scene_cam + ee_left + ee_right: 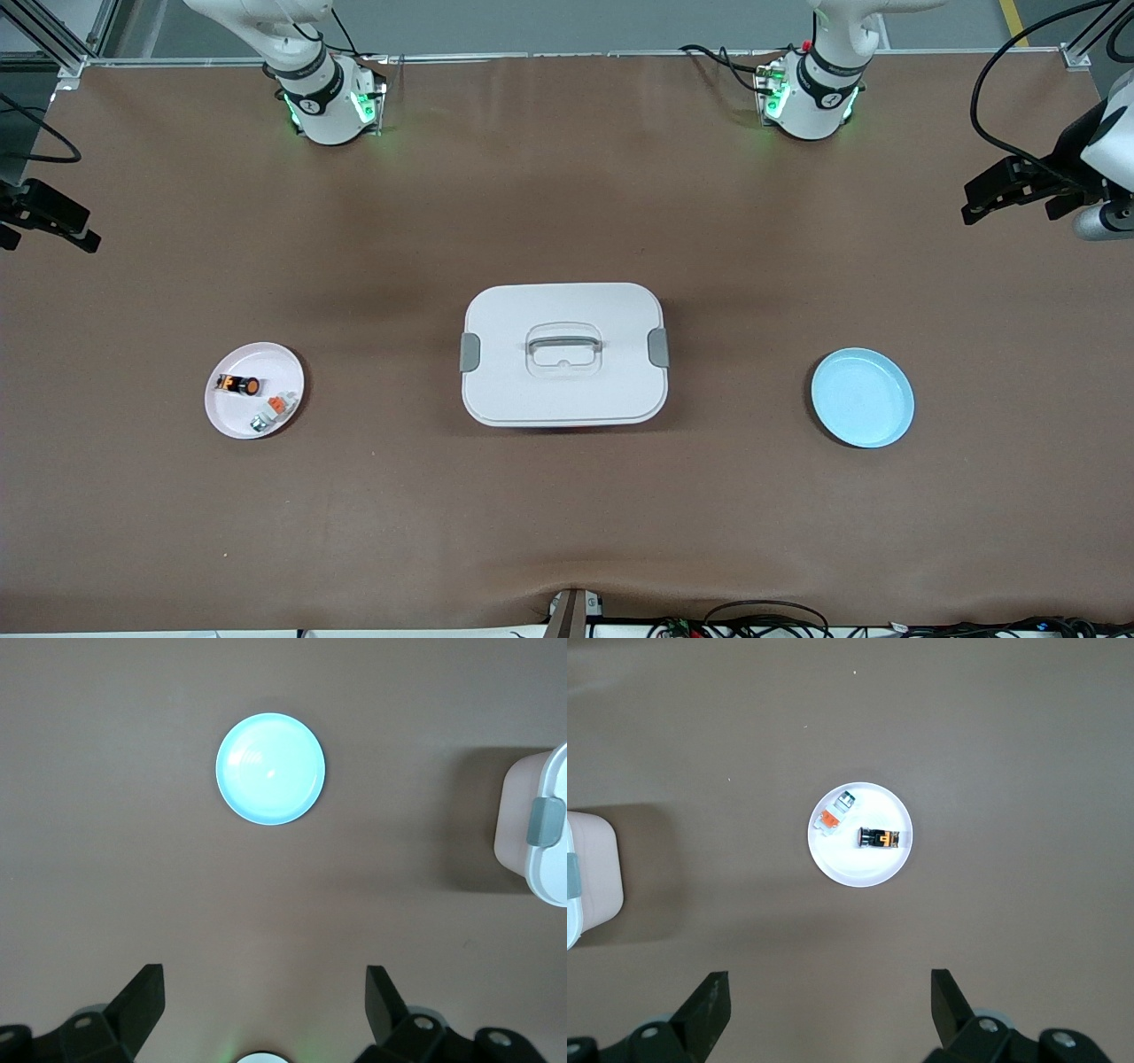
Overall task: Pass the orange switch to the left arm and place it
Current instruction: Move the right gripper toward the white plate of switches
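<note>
Orange switch (pixel 239 385) lies on its side in the white plate (pixel 226 416) toward the right arm's end of the tabletop (pixel 567 514), and just beside it in the same plate lies a small white-grey part with an orange tab (pixel 280 403). Between this plate and the empty blue plate (pixel 863 398) at the left arm's end stands the box (pixel 563 353), with its lid on and the grey latches at both sides. The right hand (pixel 828 1010) hangs high over the tabletop near the white plate with its fingers spread wide and holding nothing; the left hand (pixel 264 1005) hangs in the same way near the blue plate, also wide and empty. No grasp has begun yet, so I judge the whole task is ahead. Several things could go wrong from here. The switch is very small and round, so it may roll or slip away if the fingers close a little off its middle — and the other part is so near that the hand could take it by mistake. The box stands right on the straight way between the plates, so a low path or a low exchange between the hands would hit its lid. During the exchange the switch may fall if one hand lets go too early.
</note>
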Action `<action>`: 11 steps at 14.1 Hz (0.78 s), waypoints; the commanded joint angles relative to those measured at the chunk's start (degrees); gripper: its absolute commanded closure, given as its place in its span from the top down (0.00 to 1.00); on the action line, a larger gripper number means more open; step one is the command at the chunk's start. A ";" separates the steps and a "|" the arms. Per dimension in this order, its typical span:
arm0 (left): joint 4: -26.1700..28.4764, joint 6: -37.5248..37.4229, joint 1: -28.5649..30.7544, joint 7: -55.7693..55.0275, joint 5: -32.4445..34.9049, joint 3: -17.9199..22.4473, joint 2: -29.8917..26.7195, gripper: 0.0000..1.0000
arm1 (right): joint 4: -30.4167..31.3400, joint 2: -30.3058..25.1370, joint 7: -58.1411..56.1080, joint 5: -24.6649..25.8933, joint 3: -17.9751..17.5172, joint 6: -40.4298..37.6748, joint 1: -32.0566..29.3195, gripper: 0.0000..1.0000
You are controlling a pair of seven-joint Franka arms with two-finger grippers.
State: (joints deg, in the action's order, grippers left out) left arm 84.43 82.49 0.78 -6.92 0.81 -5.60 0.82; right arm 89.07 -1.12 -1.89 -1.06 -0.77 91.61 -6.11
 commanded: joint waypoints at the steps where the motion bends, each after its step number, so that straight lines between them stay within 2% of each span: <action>1: -0.76 -1.19 -0.08 -0.47 1.82 -0.37 0.06 1.00 | 0.59 -1.25 1.88 -0.61 -0.28 -0.37 -0.75 1.00; 11: -0.85 -1.19 0.01 0.85 1.82 -0.11 0.23 1.00 | 1.89 -0.11 3.47 -0.17 -0.37 -0.03 -0.84 1.00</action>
State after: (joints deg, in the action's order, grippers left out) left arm 84.43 82.36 0.81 -6.82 1.45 -5.58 0.85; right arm 89.66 -1.19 0.95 -1.05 -0.77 91.24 -6.31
